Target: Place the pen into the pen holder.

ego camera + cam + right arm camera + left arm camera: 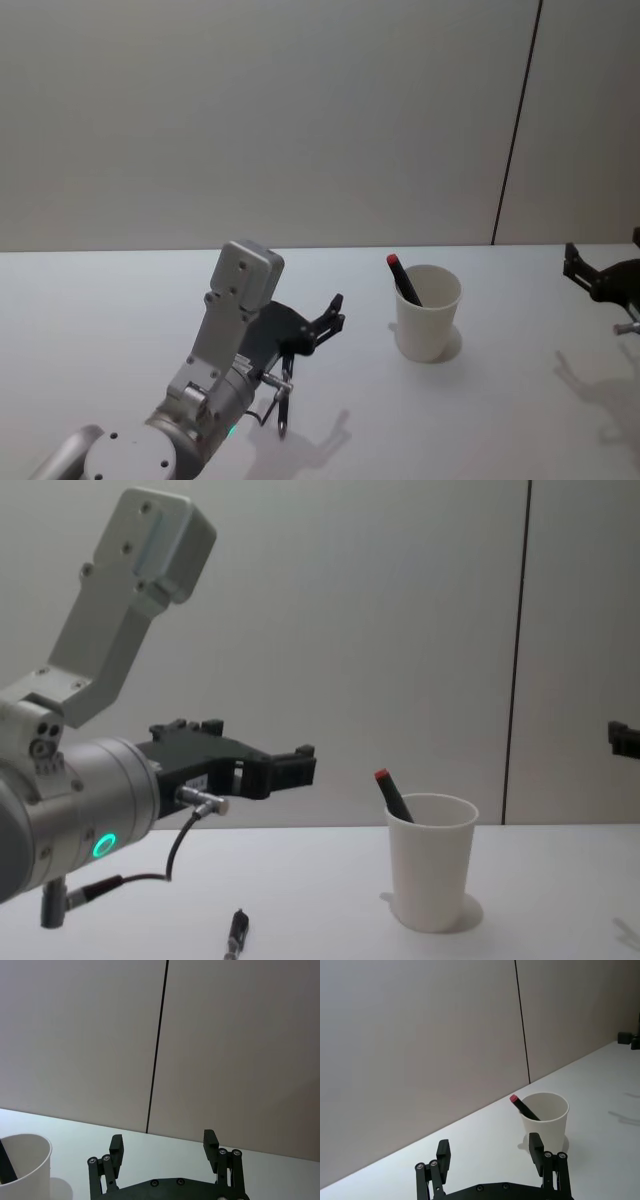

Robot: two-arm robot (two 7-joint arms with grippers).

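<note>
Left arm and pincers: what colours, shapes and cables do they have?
The left arm is silver-grey with rounded joints, a boxy pale link, a green ring light and a thin black cable. The left pincer and right pincer are black, each with two fingers.

Matt paper pen holder (428,325), smooth table (110,300)

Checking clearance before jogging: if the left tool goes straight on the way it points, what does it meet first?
Probably the pen holder, pen inside, standing ahead in line with one finger of the open left tool. Depth is unclear, so it might pass beside it.
</note>
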